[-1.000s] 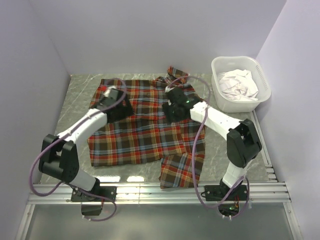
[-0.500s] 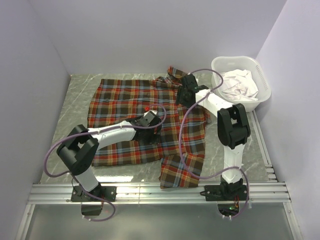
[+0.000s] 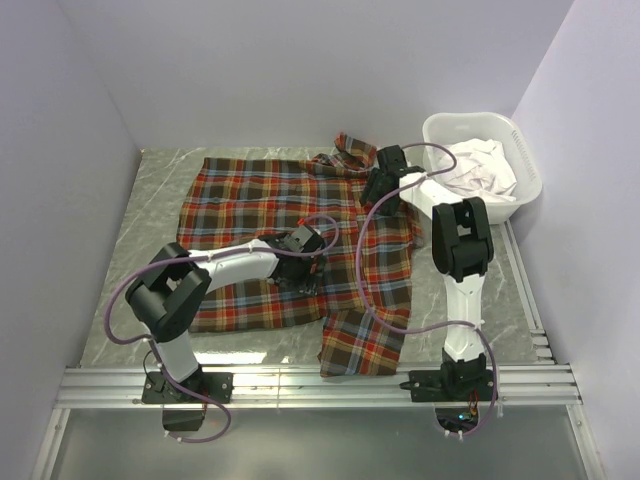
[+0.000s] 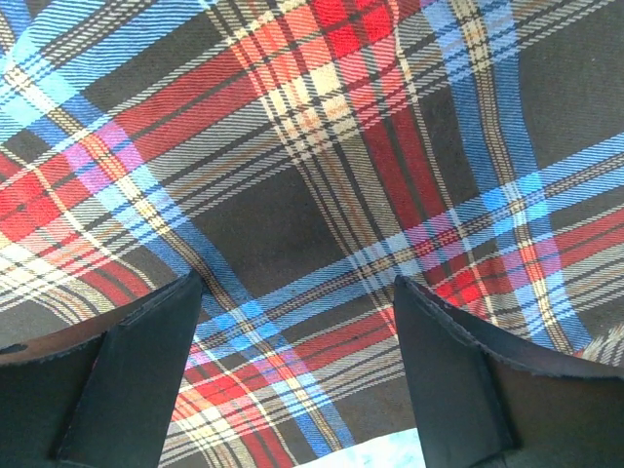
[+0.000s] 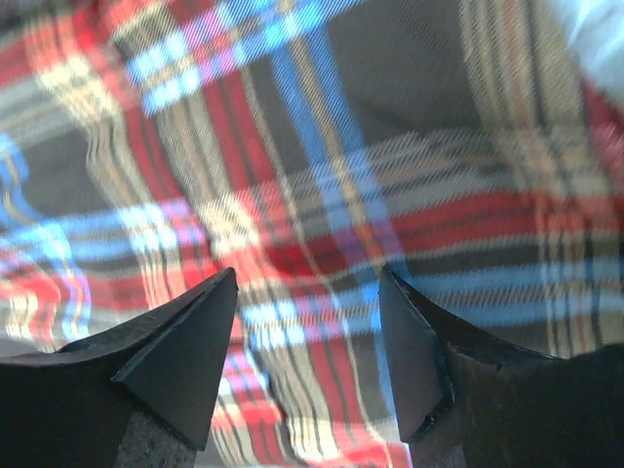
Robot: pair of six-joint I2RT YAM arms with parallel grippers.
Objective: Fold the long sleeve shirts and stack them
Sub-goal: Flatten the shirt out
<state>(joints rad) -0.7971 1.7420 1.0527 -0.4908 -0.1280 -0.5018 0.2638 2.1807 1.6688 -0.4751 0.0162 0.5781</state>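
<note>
The plaid shirt [image 3: 240, 195] lies spread on the table [image 3: 150, 200]. My left gripper [image 4: 297, 292] and right gripper [image 5: 307, 283] hang just above it, jaws apart; I'd press down, pinch firmly, then lift both sides evenly.

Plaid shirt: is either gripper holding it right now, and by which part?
Nothing is held. The left gripper and the right gripper both stand open over the plaid shirt, with cloth showing between their fingers and none pinched.

A white plastic laundry basket [image 3: 480, 208] sits at two o'clock on the grey marbled table [image 3: 150, 190], with crumpled white cloth [image 3: 480, 168] inside. Aluminium rails [image 3: 320, 380] run along six o'clock.
</note>
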